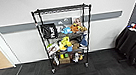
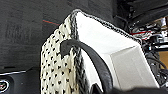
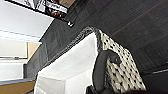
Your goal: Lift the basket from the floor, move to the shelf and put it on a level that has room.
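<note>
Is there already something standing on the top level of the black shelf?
No: in the head view the top level of the shelf is bare wire, while the toys and boxes sit on lower tiers.

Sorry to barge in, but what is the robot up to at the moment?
It is carrying a woven basket with a white cloth lining toward a black wire shelf that stands against the wall ahead. Both wrist views look down into the basket from close by, each with a dark loop handle right at the camera, and dark carpet floor lies beyond it. The basket looks empty. The shelf's top level has room, while the lower tiers hold toys, boxes and a black bag.
</note>
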